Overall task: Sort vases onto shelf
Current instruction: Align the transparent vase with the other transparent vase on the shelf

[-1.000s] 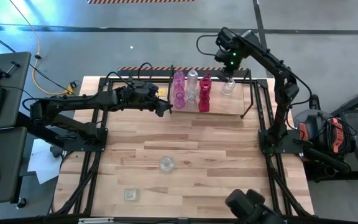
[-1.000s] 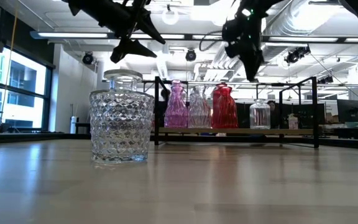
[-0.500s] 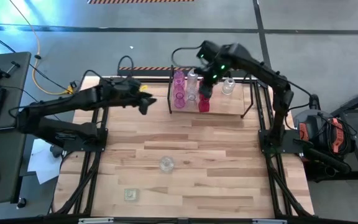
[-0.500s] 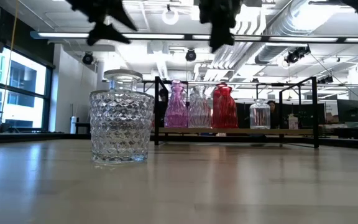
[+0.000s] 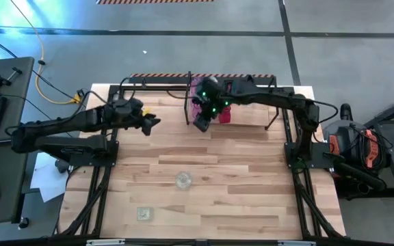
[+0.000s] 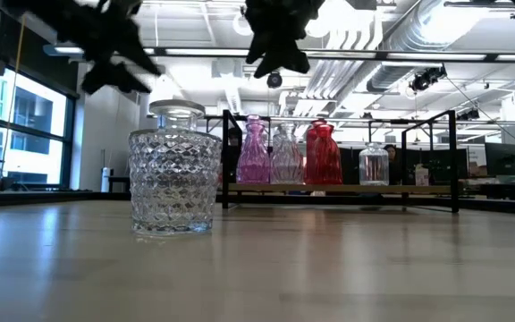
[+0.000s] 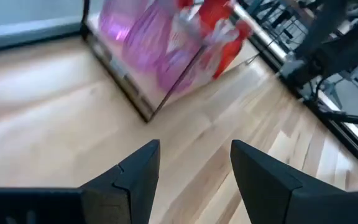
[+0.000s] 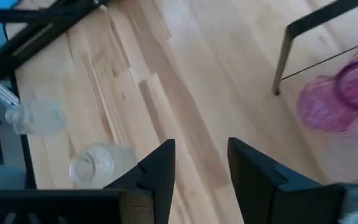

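Above shelf (image 5: 252, 117) front-left corner: right gripper (image 5: 202, 121), jaws apart, empty. Left gripper (image 5: 150, 123) left of shelf, jaws part open, empty.

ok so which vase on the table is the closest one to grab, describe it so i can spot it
Start at the shelf along the table's far edge, then come toward the near edge past the bare middle. Two clear glass pieces stand there, apart from each other. The one you want is the round vase nearer the centre; its neighbour, closer to the near left corner, looks squarer from above.
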You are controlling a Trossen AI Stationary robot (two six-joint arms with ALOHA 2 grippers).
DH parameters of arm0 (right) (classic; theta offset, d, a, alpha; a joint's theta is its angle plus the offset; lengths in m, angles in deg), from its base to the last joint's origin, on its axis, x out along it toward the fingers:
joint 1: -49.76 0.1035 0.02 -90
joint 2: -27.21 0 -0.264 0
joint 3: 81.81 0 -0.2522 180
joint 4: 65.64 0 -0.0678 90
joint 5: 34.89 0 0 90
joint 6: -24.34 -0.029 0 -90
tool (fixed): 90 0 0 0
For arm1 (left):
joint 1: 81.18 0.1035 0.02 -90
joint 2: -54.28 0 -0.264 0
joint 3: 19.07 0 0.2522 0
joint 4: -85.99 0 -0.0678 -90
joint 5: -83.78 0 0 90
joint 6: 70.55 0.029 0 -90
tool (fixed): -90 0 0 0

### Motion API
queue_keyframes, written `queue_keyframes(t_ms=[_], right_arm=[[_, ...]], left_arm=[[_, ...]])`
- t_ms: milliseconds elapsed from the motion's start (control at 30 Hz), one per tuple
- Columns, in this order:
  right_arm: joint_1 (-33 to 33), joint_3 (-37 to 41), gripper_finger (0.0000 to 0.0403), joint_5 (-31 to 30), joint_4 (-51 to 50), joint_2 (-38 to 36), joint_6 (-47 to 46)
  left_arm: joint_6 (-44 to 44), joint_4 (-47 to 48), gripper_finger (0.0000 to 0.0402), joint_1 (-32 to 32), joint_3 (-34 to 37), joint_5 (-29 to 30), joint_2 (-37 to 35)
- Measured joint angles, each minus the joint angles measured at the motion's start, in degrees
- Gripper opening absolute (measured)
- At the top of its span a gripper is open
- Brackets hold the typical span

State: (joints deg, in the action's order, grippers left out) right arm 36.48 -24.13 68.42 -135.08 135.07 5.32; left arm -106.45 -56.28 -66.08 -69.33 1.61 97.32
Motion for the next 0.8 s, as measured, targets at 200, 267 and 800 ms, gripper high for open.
queue_keyframes(t_ms=[200, 267, 800], right_arm=[[4.58, 4.15, 0.0129, -1.24, 5.03, -0.05, -9.00], [6.16, 5.15, 0.0129, -1.31, 7.07, -0.05, -11.89], [17.35, 21.16, 0.0129, -5.68, 22.60, -0.05, -36.15]], left_arm=[[-4.38, -0.26, 0.0186, -0.57, 7.83, -2.04, -9.41], [-4.02, -0.01, 0.0186, -0.57, 8.81, -2.80, -11.94], [-0.37, 0.08, 0.0186, -0.59, 9.25, -6.57, -15.63]])
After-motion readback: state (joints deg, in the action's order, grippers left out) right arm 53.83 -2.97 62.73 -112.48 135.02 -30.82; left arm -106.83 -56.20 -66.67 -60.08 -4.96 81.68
